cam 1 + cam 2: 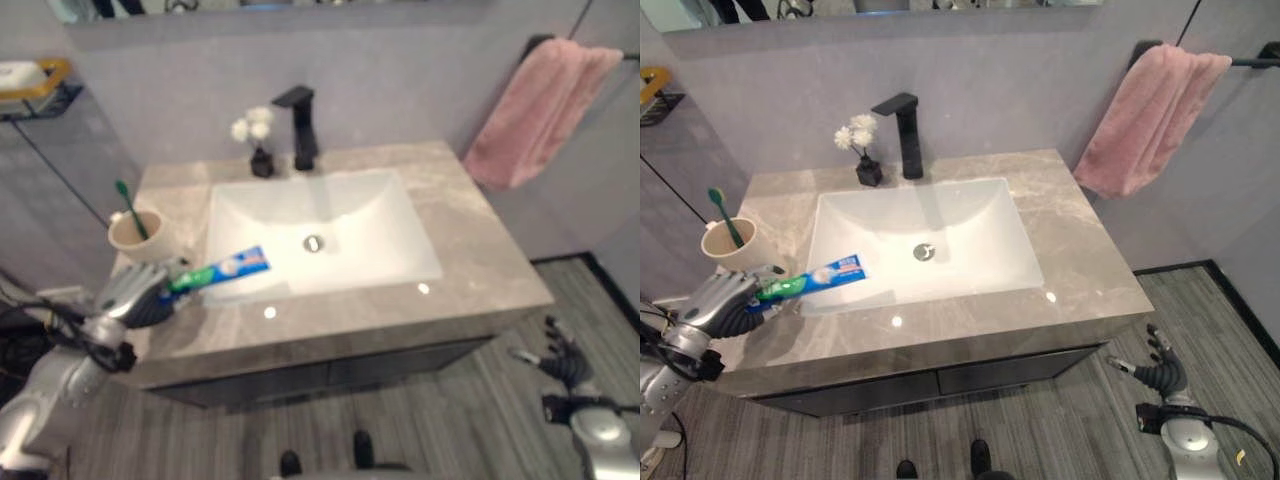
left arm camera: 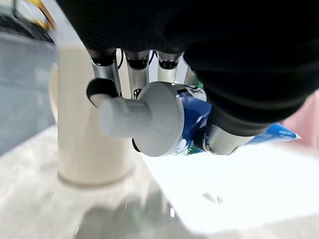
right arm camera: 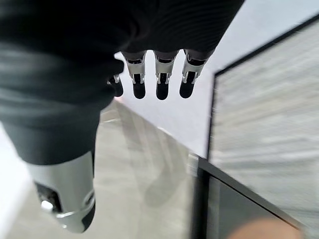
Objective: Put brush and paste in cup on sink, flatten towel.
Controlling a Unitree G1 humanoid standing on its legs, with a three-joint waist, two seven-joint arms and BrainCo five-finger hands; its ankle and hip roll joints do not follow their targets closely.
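Head pair: looked steeply down from above the front edge of the countertop (image 1: 480, 250), facing the back wall; the right eye view sat slightly farther right.
Shared: basin (image 1: 920, 235), faucet (image 1: 298, 125), cup (image 1: 728, 245) at the left edge.
Left wrist: very near, along the left hand (image 2: 164, 64), facing the cup and basin.
Right wrist: low, along the right hand (image 3: 157, 74), facing floor and wall beside the cabinet.
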